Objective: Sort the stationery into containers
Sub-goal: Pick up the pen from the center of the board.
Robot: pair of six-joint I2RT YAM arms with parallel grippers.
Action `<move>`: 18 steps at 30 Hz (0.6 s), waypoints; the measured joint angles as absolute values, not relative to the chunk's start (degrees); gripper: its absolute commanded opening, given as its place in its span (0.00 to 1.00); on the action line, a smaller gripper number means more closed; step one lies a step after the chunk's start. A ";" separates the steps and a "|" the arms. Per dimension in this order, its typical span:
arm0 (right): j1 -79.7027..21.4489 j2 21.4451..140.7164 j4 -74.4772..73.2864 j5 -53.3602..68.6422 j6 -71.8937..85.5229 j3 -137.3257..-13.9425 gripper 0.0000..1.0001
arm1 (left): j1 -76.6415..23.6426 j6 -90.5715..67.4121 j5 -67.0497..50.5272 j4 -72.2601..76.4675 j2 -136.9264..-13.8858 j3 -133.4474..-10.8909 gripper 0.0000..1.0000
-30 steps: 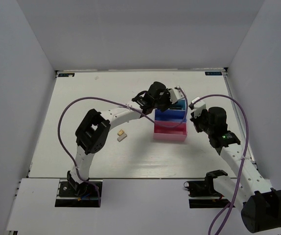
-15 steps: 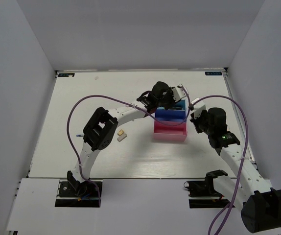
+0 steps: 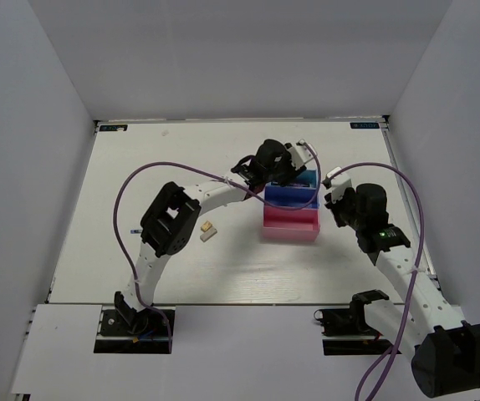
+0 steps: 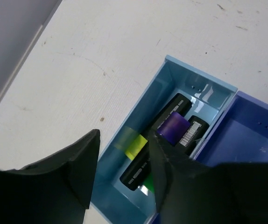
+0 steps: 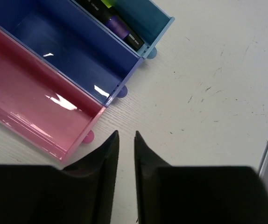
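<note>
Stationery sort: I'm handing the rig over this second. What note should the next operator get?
Left hand: open, empty, above the cyan tray.
Right hand: nearly shut, empty, over the table beside the pink tray.
Done: yellow highlighter and purple marker lie in the cyan tray.
Blue tray and pink tray hold nothing.
To do: two eraser blocks on the table, left of the trays, need a tray.

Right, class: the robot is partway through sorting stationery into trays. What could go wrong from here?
1. The left gripper hangs open over the cyan plastic tray, its fingers clear of the outer wall. Coming down off-centre might snag the rim and drag the joined trays.
2. The small tan eraser block and the whitish eraser block lie close together, so grasping one may nudge the other.
</note>
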State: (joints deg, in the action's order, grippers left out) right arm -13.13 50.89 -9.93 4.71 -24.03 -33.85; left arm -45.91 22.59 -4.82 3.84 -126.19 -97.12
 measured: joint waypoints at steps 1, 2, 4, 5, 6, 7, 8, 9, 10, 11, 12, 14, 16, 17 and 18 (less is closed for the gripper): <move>-13.08 50.83 -9.96 4.73 -24.10 -33.85 0.12 | -45.91 22.24 -4.23 3.73 -126.04 -97.12 0.34; -13.06 50.70 -9.96 4.75 -24.14 -33.85 0.00 | -45.91 21.52 -3.36 3.51 -125.73 -96.95 0.23; -12.84 50.13 -10.09 5.56 -24.21 -33.85 0.00 | -45.91 20.21 -1.13 2.98 -123.57 -95.07 0.00; -12.78 49.69 -10.24 6.81 -24.36 -33.85 0.00 | -45.91 18.74 0.47 2.46 -121.34 -92.99 0.00; -12.69 49.34 -10.66 8.62 -24.60 -33.93 0.00 | -45.91 16.99 2.50 0.71 -118.43 -90.87 0.00; -12.64 49.17 -11.55 11.16 -25.02 -34.09 0.05 | -45.91 15.09 4.49 -2.09 -115.04 -88.82 0.00; -12.71 49.25 -12.99 14.57 -25.91 -34.57 0.15 | -45.89 11.81 6.70 -5.85 -111.46 -87.31 0.02; -12.84 49.84 -14.68 18.09 -26.55 -35.18 0.33 | -45.67 8.34 8.78 -10.26 -107.24 -85.97 0.18; -13.08 50.94 -16.75 22.17 -27.40 -36.29 0.39 | -45.28 5.23 10.35 -13.65 -102.65 -84.16 0.42; -13.63 52.47 -18.44 25.58 -28.27 -37.58 0.43 | -44.40 0.86 12.03 -16.64 -96.44 -80.95 0.64; -14.50 54.81 -20.82 29.15 -29.21 -39.40 0.46 | -43.00 -2.55 12.99 -19.33 -90.70 -77.76 0.67; -16.62 59.83 -24.84 34.68 -30.59 -43.77 0.46 | -38.22 -8.78 14.79 -23.68 -78.41 -69.52 0.72; -18.98 64.23 -27.49 37.63 -31.03 -47.40 0.46 | -30.37 -13.10 16.84 -28.60 -68.95 -62.48 0.64; -20.14 65.63 -27.75 38.30 -31.03 -48.36 0.46 | -26.70 -14.00 16.97 -30.09 -66.46 -59.81 0.51; -21.47 66.57 -27.90 38.63 -31.00 -48.93 0.46 | -22.65 -14.20 17.26 -31.81 -65.10 -57.32 0.42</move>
